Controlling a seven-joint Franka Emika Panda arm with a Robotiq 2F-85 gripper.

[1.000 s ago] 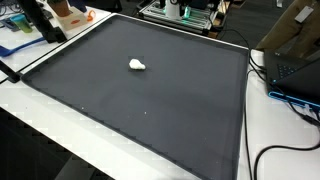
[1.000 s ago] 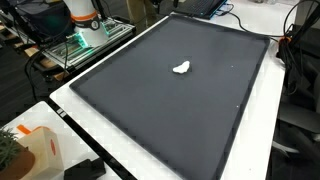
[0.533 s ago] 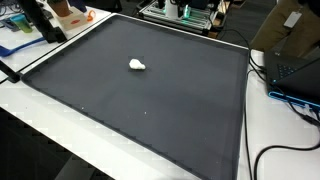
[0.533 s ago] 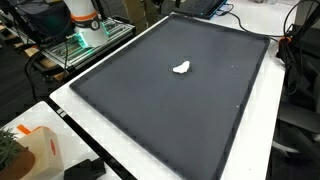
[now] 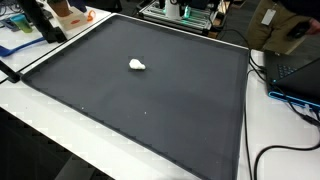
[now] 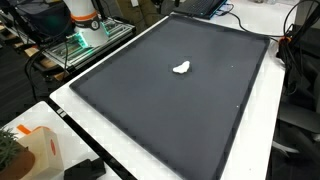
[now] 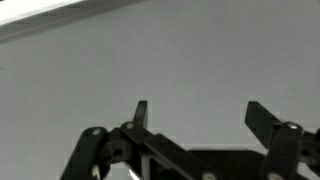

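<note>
Zero contact for the gripper [image 7: 200, 108]: stands with jaws spread fully apart in the wrist view, clamps nothing, touches nothing. Shows two dark fingers [image 7: 141, 112] upright against a plain pale grey surface [image 7: 160, 60], with only that surface in the gap. Barely in frame at the top edge of both exterior views, with the small white lump [image 5: 137, 66] lying alone on the black mat [image 5: 170, 120]. Sits left of centre and toward the far side of the mat in an exterior view, well in from every edge. Sits close to the mat's middle as the same lump [image 6: 181, 68] in an exterior view, ringed by bare black cloth and, beyond it, white tabletop [image 6: 100, 140].
</note>
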